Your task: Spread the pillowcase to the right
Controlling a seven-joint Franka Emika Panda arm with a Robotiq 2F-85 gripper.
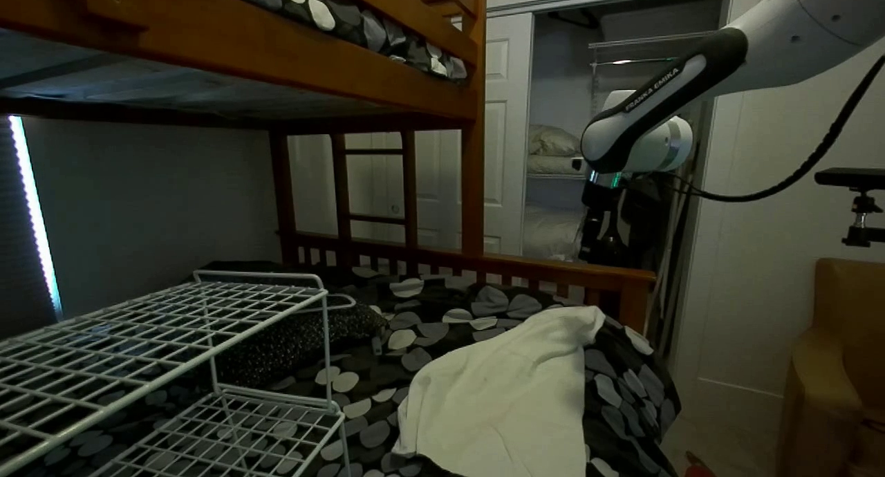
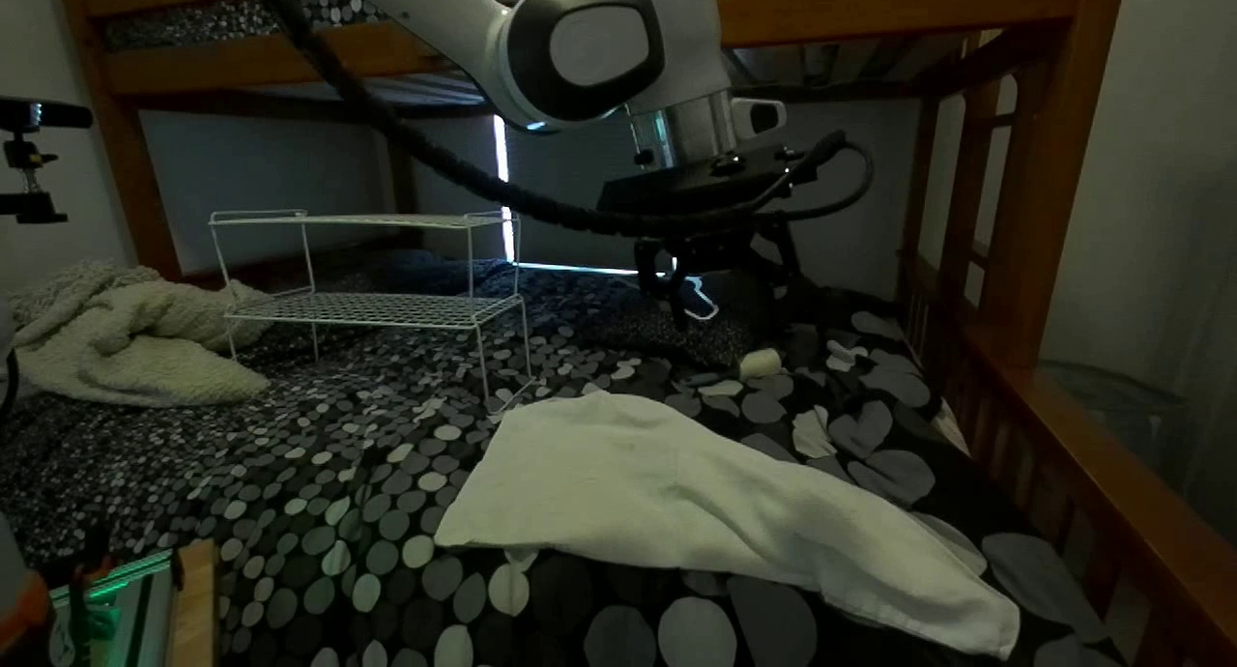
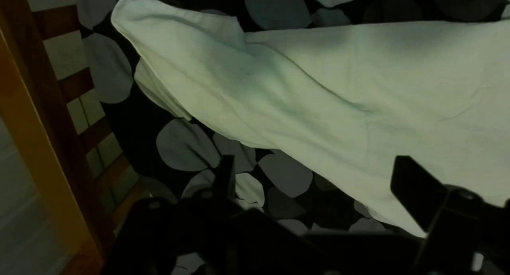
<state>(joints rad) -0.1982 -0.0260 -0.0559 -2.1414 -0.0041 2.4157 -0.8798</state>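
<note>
The cream-white pillowcase lies wrinkled on the dark spotted bedding, in both exterior views (image 1: 505,401) (image 2: 667,493) and the wrist view (image 3: 358,95). It is wide at one end and narrows to a bunched, folded end near the wooden bed rail. My gripper (image 3: 312,167) is open and empty in the wrist view. Its right finger overlaps the pillowcase's edge there and its left finger is over bare bedding. In both exterior views the gripper (image 1: 601,245) (image 2: 734,295) hangs above the bed, apart from the pillowcase.
A white wire rack (image 1: 207,311) (image 2: 387,309) stands on the bed. The wooden bed rail (image 1: 567,264) (image 2: 1121,493) (image 3: 44,147) borders the narrow end. The upper bunk (image 1: 311,55) is overhead. A cream fleece blanket (image 2: 135,343), a dark speckled cushion (image 1: 290,345) and a small cream object (image 2: 761,362) lie on the bed.
</note>
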